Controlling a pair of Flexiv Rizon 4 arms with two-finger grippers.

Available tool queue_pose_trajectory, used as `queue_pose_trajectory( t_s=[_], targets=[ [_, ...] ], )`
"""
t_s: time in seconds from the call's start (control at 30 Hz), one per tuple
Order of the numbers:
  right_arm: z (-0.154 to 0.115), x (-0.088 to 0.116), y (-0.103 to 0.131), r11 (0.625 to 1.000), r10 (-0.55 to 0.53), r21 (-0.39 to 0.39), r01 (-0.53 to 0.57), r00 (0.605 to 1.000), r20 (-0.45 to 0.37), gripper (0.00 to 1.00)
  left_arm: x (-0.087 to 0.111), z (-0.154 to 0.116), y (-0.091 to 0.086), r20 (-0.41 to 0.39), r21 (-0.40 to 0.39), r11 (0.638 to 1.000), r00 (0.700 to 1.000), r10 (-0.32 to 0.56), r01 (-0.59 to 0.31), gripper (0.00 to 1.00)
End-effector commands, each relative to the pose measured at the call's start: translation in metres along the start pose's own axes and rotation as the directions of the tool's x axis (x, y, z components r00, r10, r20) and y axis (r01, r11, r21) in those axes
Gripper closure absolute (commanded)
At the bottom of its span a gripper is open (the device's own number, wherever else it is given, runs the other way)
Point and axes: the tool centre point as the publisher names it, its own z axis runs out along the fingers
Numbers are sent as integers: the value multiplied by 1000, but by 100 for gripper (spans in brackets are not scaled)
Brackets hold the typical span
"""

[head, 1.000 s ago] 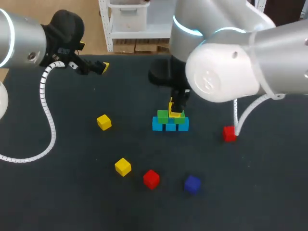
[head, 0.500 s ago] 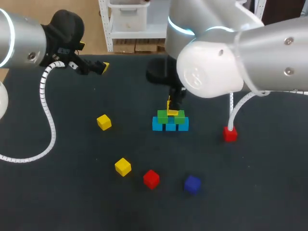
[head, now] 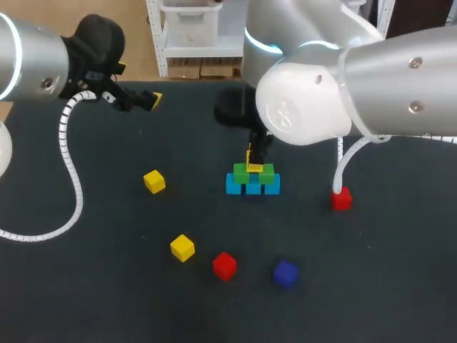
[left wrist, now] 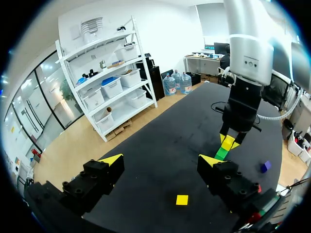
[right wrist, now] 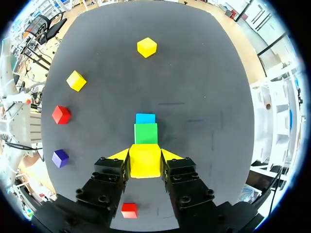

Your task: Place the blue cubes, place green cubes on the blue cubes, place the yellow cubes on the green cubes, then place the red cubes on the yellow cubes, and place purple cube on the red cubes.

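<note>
The dark desk [head: 107,307] fills the scene, and both arms come in over its far half. The right arm [head: 335,93], the bulkiest thing in view, reaches in from the right edge past the middle, and its right gripper [right wrist: 145,155] points down over the stack at the desk's centre. Its jaws pinch a yellow cube [right wrist: 145,164] from two sides, right at the top of the stack; I cannot tell whether the cube touches the cubes beneath. The left arm [head: 28,61] comes in from the left edge, a white coiled cable [head: 71,179] hanging from it, and the left gripper [left wrist: 160,161] hangs near the far edge with its jaws spread wide and nothing between them. The stack has a row of blue cubes [head: 252,186] on the desk and two green cubes [head: 241,171] on top of them. A loose yellow cube [head: 154,181] lies left of the stack, well apart from it. Toward the near edge lie a second loose yellow cube [head: 183,248], a red cube [head: 224,265] and a purple cube [head: 285,274], each apart from the others. Another red cube [head: 341,199] lies right of the stack, toward the right edge.
</note>
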Motion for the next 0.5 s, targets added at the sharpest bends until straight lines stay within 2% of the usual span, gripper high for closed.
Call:
queue_pose_trajectory(
  t_s=[0.03,0.5],
  targets=[
    [3,-1,-4,1000,2,-4,-2,1000,-4,100,1,0,1,4,5,1000,1000,1,-1,0],
    [6,-5,-7,1000,-3,3,3,1000,-10,100,1,0,1,4,5,1000,1000,1,-1,0]
  ],
)
